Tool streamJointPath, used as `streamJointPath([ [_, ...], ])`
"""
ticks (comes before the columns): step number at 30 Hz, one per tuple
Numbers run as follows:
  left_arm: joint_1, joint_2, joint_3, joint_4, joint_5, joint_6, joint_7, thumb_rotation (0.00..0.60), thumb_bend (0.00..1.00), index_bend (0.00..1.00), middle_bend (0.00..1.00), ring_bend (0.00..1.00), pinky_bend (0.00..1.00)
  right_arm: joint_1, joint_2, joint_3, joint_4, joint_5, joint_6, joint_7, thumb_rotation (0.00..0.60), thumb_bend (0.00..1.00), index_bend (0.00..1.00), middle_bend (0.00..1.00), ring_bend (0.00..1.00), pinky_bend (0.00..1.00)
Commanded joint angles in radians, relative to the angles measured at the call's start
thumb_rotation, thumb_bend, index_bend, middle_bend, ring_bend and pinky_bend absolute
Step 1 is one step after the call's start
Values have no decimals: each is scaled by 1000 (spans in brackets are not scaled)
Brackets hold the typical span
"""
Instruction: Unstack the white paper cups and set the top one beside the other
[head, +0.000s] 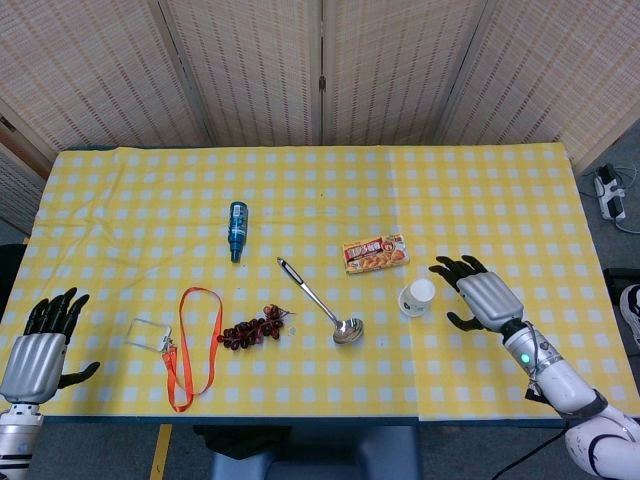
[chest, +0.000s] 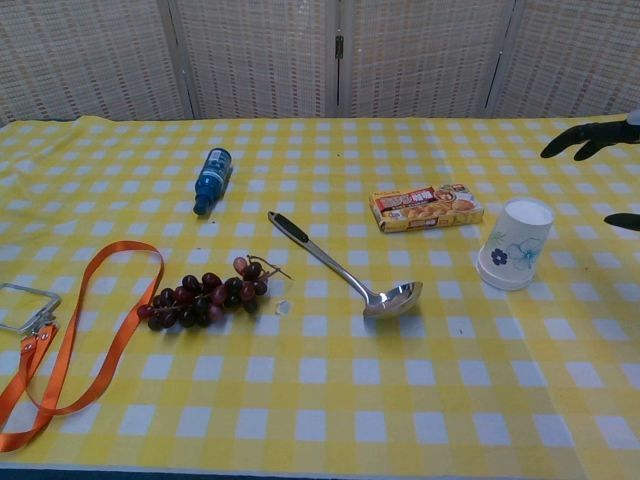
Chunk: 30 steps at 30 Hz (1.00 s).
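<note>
The white paper cups (head: 416, 297) (chest: 514, 243) stand upside down as one stack on the yellow checked cloth, right of centre, with a blue flower print on the side. My right hand (head: 480, 295) hovers just right of the stack with fingers spread, holding nothing and not touching it. In the chest view only its dark fingertips (chest: 585, 140) show at the right edge. My left hand (head: 40, 345) hovers open at the table's front left corner, far from the cups.
A metal ladle (head: 320, 302), a bunch of dark grapes (head: 250, 330), an orange lanyard with a badge (head: 190, 345), a blue bottle (head: 237, 229) and a snack box (head: 375, 253) lie left of the cups. Folding screens (head: 320, 70) stand behind the table.
</note>
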Motion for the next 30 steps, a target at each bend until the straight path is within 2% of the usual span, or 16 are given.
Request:
streamJointPath([
  [1,-1,0,0,0,-4,-4,0,600,199,0,0,0,0,28,-13,5,10,30,-36,-2,600,402,150,86,116,48],
  [7,-5,0,1,0,-8,-14,1,600,199,0,0,0,0,84,-32,4,38,86,-111,-10,600,402,152,86,112,48],
  [15,-4,-2,3,6,-16,-20,-3,600,199,0,0,0,0,139,-53,-1,71,156,-170,-31,600,402,215,87,110,50],
  [30,-6,1,3,7,-28,-31,-6,600,199,0,0,0,0,178,-73,-18,93,211,-174,-47,600,402,255,100,110,55],
])
